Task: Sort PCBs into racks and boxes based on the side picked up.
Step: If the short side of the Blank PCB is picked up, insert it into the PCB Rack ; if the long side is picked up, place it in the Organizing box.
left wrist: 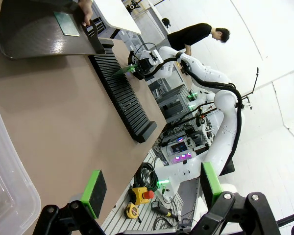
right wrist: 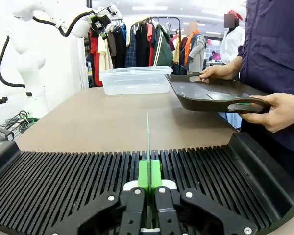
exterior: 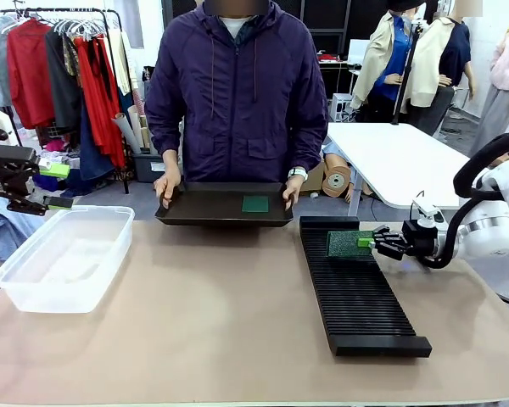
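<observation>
The PCB [exterior: 349,244] stands on edge, clamped in my right tool [exterior: 366,242], its long axis lined up with the slots at the far end of the rack [exterior: 360,309] directly beneath. My left tool [left wrist: 152,188] hangs open by the box [exterior: 34,292], well apart, so the right arm is nearer

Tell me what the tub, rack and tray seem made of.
Tub: likely plastic, translucent, glossy; the table shows through its walls.
Rack: probably moulded plastic, matte black, finely slotted.
Tray: dark, smooth, faint sheen; plastic or coated metal, cannot tell.
</observation>
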{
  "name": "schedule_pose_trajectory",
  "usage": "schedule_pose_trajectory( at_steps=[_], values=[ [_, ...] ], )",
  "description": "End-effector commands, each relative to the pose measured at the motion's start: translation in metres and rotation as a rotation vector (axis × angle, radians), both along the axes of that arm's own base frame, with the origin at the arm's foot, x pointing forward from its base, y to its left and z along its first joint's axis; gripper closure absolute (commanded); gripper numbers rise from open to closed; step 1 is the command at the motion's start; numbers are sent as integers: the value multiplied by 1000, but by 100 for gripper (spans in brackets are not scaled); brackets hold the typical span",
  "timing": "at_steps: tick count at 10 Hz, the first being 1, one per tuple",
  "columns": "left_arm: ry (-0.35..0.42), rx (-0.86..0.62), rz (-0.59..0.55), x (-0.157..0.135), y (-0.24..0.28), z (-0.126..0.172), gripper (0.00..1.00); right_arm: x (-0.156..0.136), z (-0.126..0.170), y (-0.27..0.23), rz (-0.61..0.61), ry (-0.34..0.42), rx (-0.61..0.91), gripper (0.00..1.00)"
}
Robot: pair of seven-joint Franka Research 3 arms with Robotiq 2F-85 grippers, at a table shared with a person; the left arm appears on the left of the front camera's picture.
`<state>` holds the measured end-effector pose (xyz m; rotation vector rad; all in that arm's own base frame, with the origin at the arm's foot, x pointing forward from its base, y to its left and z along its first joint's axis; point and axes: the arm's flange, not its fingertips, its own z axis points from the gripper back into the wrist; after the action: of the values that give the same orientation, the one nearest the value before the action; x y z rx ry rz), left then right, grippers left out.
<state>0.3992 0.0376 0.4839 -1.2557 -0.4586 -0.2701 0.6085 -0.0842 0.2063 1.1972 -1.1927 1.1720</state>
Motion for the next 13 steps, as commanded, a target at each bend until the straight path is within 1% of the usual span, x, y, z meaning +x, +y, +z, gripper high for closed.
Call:
schedule_pose_trajectory(
  at_steps=[1, 8, 9, 13],
  values=[
    [7, -13, 0, -1, 0, 2, 0, 1, 3, 0, -1, -14, -2, 100],
    [7, -13, 0, -1, 0, 2, 0, 1, 3, 0, -1, -14, -2, 100],
    [7, -13, 0, -1, 0, 2, 0, 0, 0, 0, 0, 0, 0, 100],
    [7, -13, 0, -1, 0, 2, 0, 2, -6, 1, -7, 5, -26, 100]
  ],
)
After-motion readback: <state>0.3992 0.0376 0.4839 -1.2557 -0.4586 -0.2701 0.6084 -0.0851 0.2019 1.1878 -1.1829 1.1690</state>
